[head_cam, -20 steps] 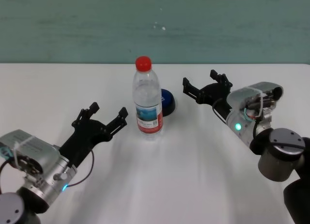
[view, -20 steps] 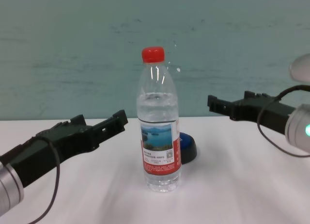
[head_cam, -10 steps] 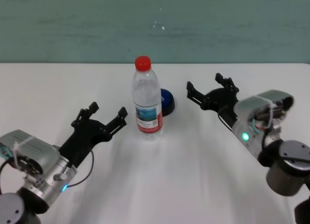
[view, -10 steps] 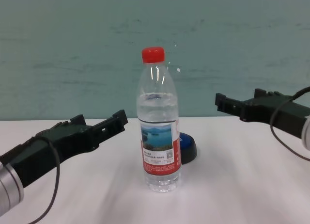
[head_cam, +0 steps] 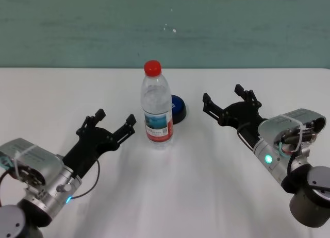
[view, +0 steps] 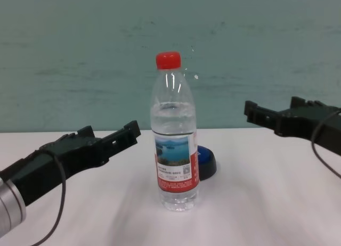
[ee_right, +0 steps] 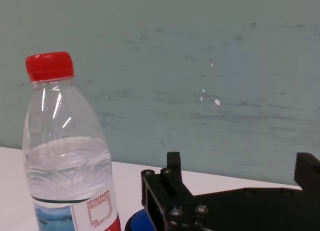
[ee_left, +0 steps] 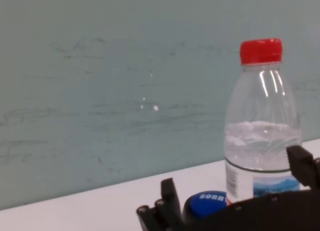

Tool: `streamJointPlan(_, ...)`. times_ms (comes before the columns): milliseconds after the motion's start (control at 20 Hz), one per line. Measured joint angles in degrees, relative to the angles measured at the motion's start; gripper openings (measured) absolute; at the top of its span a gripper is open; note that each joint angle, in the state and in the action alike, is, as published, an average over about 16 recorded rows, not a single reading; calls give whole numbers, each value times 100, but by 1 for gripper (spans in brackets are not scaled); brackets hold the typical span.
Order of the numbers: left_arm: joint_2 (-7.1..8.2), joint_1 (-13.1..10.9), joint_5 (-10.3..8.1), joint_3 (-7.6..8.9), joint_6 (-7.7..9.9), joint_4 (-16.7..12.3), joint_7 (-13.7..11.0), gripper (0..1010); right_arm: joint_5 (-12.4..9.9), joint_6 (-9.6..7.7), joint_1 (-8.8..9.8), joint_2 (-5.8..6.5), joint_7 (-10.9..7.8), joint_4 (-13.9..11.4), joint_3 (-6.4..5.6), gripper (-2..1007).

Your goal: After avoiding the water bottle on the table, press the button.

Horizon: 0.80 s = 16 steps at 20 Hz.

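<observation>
The water bottle stands upright mid-table, clear with a red cap and a red-and-white label. Just behind it to the right sits the blue button on its black base, partly hidden by the bottle. My right gripper hovers open to the right of the button, a short gap away. The left gripper is open too, left of the bottle, apart from it. Both wrist views show the bottle and a sliver of the button.
The white table stretches wide around the bottle. A teal wall rises behind its far edge. Cables loop along both forearms.
The right arm has drawn back toward the right and nearer to me, so its gripper sits farther from the button. Left arm, bottle and button have not moved.
</observation>
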State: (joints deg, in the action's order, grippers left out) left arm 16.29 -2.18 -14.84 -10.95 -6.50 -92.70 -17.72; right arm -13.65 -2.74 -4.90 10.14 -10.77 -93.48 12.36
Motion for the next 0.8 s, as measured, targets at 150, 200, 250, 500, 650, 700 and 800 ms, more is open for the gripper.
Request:
streamJointPlan(150,0,0,0,0,0,0,0,1010,-1,19,177,-1,38,-179,-24,1004)
streamJointPlan(200,0,0,0,0,0,0,0,1010,0,27,233,-3,51,-232,-31,1004)
streamJointPlan(250,0,0,0,0,0,0,0,1010,2,34,285,-5,63,-280,-38,1004)
streamJointPlan(500,0,0,0,0,0,0,0,1010,43,81,516,-21,113,-469,-47,1004)
streamJointPlan(650,0,0,0,0,0,0,0,1010,76,109,623,-38,125,-537,-31,1004)
streamJointPlan(700,0,0,0,0,0,0,0,1010,88,118,655,-46,127,-555,-24,1004)
streamJointPlan(800,0,0,0,0,0,0,0,1010,112,133,709,-60,132,-580,-10,1004)
